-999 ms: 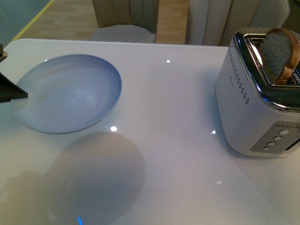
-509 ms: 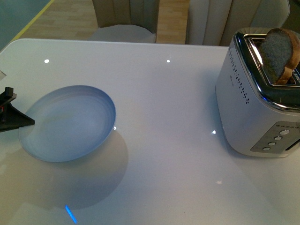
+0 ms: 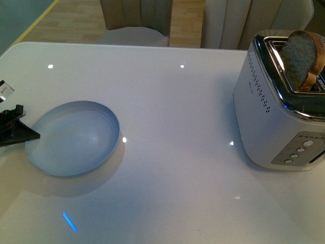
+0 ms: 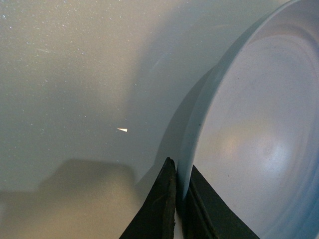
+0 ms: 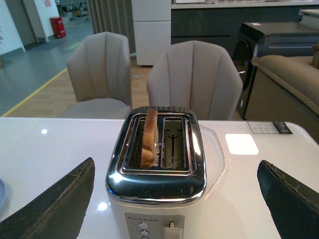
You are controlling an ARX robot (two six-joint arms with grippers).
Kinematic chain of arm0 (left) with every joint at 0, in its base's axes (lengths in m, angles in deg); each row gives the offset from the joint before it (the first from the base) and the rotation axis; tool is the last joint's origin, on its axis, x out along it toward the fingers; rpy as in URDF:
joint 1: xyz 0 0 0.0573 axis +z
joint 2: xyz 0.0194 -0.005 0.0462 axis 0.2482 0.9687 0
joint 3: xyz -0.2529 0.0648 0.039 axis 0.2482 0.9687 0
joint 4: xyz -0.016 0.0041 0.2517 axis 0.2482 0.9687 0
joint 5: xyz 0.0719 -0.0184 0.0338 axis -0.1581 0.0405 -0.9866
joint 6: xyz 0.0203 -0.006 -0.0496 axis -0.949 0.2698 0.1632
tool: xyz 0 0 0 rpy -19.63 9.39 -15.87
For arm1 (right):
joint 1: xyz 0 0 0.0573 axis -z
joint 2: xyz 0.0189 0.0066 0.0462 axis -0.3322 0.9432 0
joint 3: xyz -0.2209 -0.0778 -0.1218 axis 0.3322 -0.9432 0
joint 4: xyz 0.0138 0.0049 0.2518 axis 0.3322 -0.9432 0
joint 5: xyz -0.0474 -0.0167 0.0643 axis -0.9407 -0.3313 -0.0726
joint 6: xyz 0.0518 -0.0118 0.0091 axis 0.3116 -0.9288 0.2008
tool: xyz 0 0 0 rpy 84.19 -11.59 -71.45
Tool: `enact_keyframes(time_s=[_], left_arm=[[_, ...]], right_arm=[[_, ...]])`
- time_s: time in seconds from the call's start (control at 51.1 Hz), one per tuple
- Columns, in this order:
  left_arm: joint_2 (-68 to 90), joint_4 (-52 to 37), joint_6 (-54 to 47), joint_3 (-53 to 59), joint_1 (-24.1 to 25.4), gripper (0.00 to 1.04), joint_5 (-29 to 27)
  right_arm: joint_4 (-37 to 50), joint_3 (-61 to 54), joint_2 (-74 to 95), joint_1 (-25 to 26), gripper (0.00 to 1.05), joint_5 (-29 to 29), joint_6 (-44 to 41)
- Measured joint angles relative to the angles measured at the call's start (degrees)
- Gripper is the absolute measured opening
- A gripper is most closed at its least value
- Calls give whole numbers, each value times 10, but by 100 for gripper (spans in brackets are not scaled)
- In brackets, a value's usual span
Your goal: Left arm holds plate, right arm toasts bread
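The pale blue-grey plate [image 3: 73, 137] sits low at the table's left in the front view. My left gripper [image 3: 30, 136] pinches its left rim with black wedge fingers, shut on it. The left wrist view shows the plate [image 4: 254, 129] rim clamped between my left gripper [image 4: 180, 186] jaws. The bread [image 3: 302, 58] stands upright in the toaster [image 3: 274, 117] at the right, half out of a slot. The right wrist view looks down on the toaster [image 5: 157, 184] with the bread [image 5: 148, 137] in one slot. My right gripper [image 5: 174, 199] is open wide, its fingers [image 5: 60, 204] flanking the toaster without touching it.
The white glossy table [image 3: 183, 112] spreads between plate and toaster. The toaster's lever [image 5: 170, 230] and buttons [image 5: 144, 229] face the right wrist camera. Two grey chairs [image 5: 192, 79] stand behind the far table edge.
The plate and left gripper dropped from a raised position down toward the table and shifted slightly nearer. The plate's shadow has shrunk beneath it. Toaster and bread did not move.
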Motion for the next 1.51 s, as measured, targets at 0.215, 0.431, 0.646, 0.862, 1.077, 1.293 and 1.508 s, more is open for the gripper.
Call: enact_keyframes(time_s=[0.215,0.431,0.646,0.862,1.077,1.293,1.508], left_arm=[[30,3,-8,-35,12,3,4],[42,3,-18,-60,16,10,3],[33,2,-24,-51,20,48,19],[-65,-10,-20,26,38,90,31],[-237,-65,-24,110,24,98,7],[-415,-142,-1,212,-11,98,-10],[-591,-214,80,336,-50,98,-18]], right_arm=[[0,0,0,0,96,0,0],[0,0,0,0,96,0,0],[0,0,0,0,96,0,0],[0,0,0,0,96,0,0],[0,0,0,0,96,0,0],[0,0,0,0,96,0,0],[0,0,0,0,96,0,0]])
